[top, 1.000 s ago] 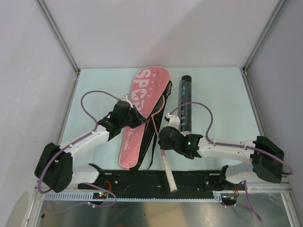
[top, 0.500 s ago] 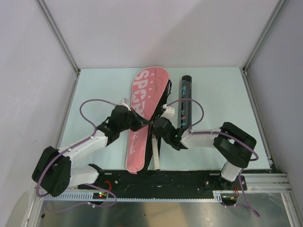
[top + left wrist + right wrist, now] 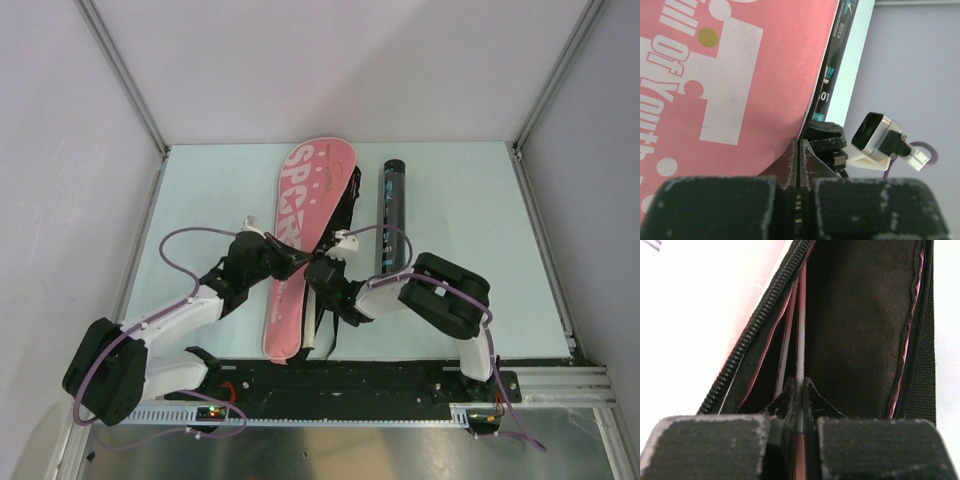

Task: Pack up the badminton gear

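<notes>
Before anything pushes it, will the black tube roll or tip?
The black tube lies on its side on the table, so it would probably roll sideways if nudged. Already down, it can hardly tip. It looks rigid, likely keeping its shape.

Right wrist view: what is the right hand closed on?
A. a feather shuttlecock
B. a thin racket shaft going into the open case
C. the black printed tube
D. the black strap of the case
B: in the right wrist view the right hand is shut on the thin racket shaft, which runs into the dark inside of the unzipped racket case.
</notes>
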Available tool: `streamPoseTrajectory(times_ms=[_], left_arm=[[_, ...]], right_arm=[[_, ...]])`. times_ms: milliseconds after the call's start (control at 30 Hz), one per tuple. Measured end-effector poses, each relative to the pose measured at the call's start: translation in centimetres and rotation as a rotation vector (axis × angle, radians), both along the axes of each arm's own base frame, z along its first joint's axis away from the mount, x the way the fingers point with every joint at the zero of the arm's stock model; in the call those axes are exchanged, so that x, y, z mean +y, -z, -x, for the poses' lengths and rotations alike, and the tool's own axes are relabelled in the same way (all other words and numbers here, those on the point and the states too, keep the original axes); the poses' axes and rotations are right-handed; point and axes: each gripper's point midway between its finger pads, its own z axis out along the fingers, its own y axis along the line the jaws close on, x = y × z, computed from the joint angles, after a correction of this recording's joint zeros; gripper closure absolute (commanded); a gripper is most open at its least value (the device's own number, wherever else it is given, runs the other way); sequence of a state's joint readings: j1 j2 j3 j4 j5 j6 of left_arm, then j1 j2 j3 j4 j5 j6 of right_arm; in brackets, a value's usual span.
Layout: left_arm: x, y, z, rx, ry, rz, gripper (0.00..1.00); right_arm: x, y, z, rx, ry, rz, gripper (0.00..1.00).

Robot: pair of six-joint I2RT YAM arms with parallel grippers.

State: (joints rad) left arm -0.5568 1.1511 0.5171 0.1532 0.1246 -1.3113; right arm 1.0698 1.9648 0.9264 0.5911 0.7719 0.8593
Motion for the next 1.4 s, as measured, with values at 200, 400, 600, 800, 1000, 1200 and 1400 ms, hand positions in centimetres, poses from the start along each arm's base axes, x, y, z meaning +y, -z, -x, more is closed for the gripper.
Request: streamPoseTrajectory(times_ms=[200,400,600,800,1000,1200,1400], left_arm=[[0.4,-0.4,-0.8,-0.013,-0.057,0.033,1.00],[1.2,-0.5,-0.9,-0.031,-0.087,0.044,1.00],[1.3,-0.7,-0.9,-0.046,-0.080,0.038,1.00],[1.2,-0.3,-0.8,-0.051,-0.056,0.017,1.00],[1.0,0.3,-0.7,-0.044,-0.041,-0.003,1.00],[1.1,0.6,-0.6,-0.045,-0.038,-0.007,1.00],[1.0,0.9,-0.4,-0.038,-0.040,-0.006,1.00]], right_arm=[[0.6,-0.3,-0.7,-0.064,0.081,-0.010,0.90],[1.6,-0.3,-0.7,-0.085,0.034,-0.009,0.64],[1.4,-0.2,0.7,-0.019,-0.142,-0.009,0.56],[1.0,-2.8,4.4,0.063,-0.324,-0.093,0.55],[1.3,-2.6,8.5,0.200,-0.419,-0.147,0.61],[2.3,-0.9,11.6,0.302,-0.470,-0.174,0.66],[3.5,1.2,11.9,0.352,-0.483,-0.227,0.79]])
